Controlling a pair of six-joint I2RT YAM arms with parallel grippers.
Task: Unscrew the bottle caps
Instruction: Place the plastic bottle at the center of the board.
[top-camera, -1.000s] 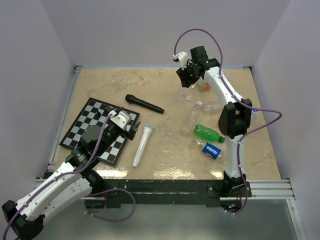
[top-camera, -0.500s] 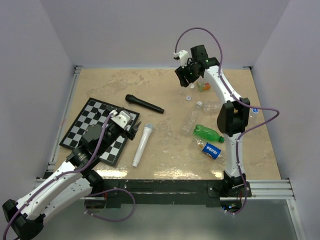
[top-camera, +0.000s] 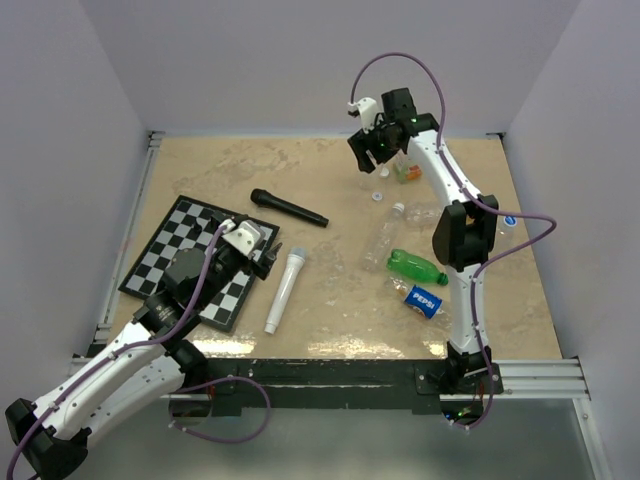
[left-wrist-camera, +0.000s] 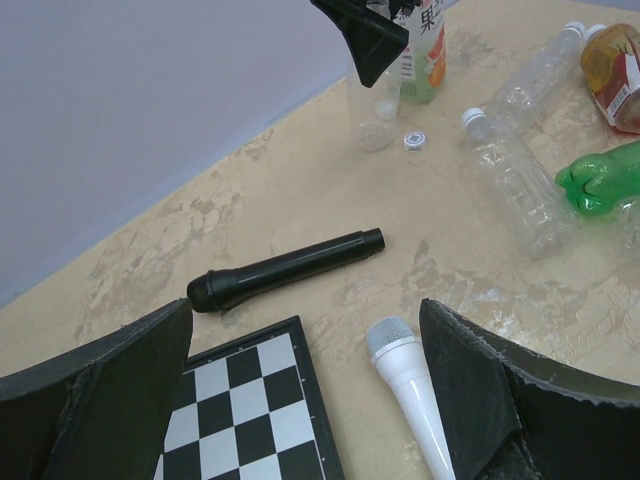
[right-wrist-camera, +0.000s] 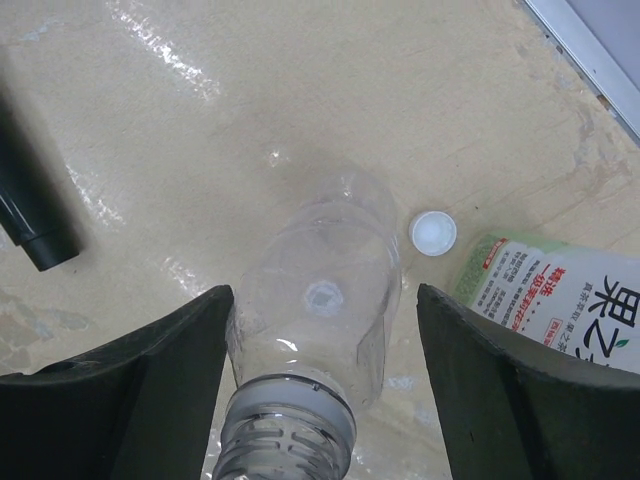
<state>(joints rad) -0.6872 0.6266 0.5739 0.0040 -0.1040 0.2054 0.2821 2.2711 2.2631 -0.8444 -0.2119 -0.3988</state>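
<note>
Right fingers (right-wrist-camera: 140, 390) have spread wide above the upright clear ribbed bottle (right-wrist-camera: 320, 300), its threaded neck bare. A round white cap (right-wrist-camera: 433, 232) lies just beside it on the glossy tabletop (right-wrist-camera: 300, 100). Left fingers (left-wrist-camera: 110, 400) gape open, empty.

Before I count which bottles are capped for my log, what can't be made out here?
Top view: the right pincer hides most of the upright clear bottle.
Right wrist view: the labelled bottle runs off the right edge, neck unseen.
Left wrist view: the right edge cuts off the green bottle's cap end.
Top view: the Pepsi bottle's neck is too small to read.
</note>
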